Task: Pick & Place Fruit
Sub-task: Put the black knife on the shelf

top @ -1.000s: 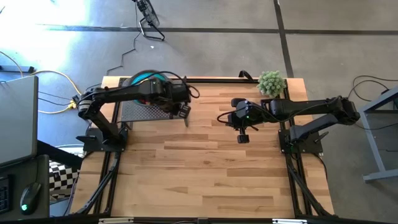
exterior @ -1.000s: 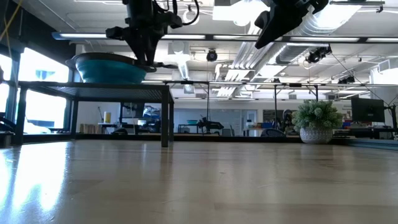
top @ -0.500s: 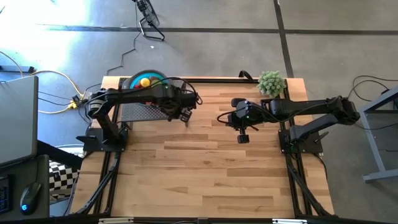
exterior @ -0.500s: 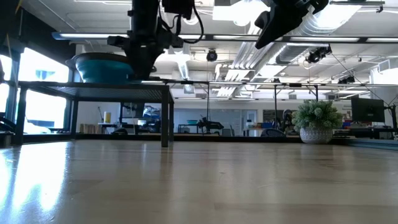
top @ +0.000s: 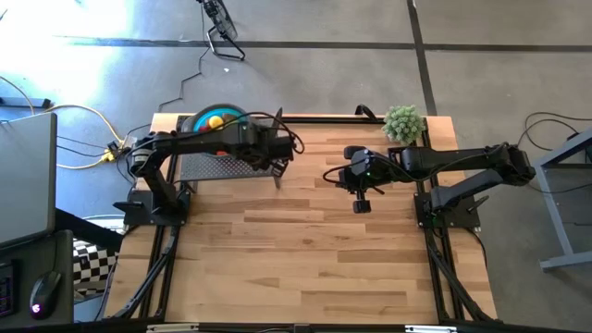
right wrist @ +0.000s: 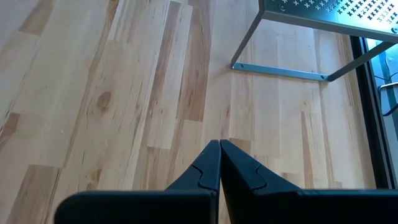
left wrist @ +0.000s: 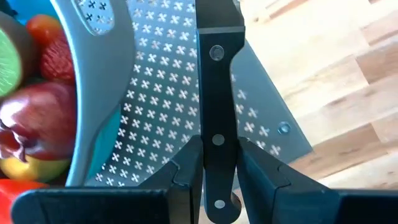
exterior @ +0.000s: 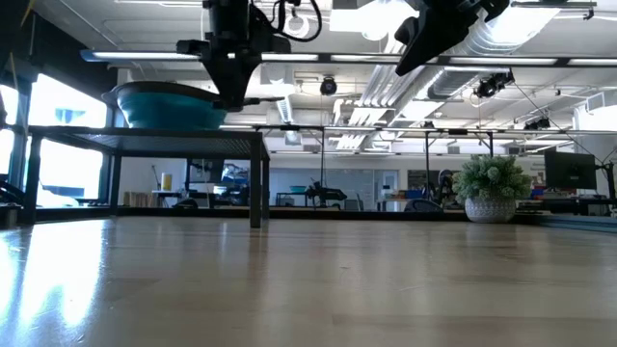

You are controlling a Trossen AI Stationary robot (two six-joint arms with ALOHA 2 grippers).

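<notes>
My left gripper (top: pixel 275 163) (left wrist: pixel 217 168) is shut on a black-handled knife (left wrist: pixel 217 74), over the right end of the perforated metal stand (top: pixel 215 167). Beside it on the stand sits the teal bowl (top: pixel 199 117) (exterior: pixel 159 104). The bowl holds fruit: a red one (left wrist: pixel 37 121), a strawberry-like one (left wrist: pixel 57 62), a lime green one (left wrist: pixel 9 62) and a yellow one (top: pixel 215 121). My right gripper (top: pixel 362 202) (right wrist: pixel 219 146) hangs shut with nothing in it, above the table's middle right. The knife's blade points to the table's far side. My left gripper pinches the knife's black handle (left wrist: pixel 217 124) between its two fingers, between the middle rivet and the butt end. The fingers (left wrist: pixel 186 171) sit on the handle's narrow edges. They come from above, slanting down. I cannot tell whether the knife touches the stand.
A fuzzy pale green plant ball (top: pixel 404 122) (exterior: pixel 492 188) stands at the table's far right corner. The stand's legs (right wrist: pixel 245 43) rest on the wood at the far left. The wooden tabletop (top: pixel 305 250) stretches toward the near edge.
My left arm has hardly moved, but its wrist has turned a little, so the bowl and its yellow fruit now show from above. The gripper stays shut on the knife over the stand's right end.
</notes>
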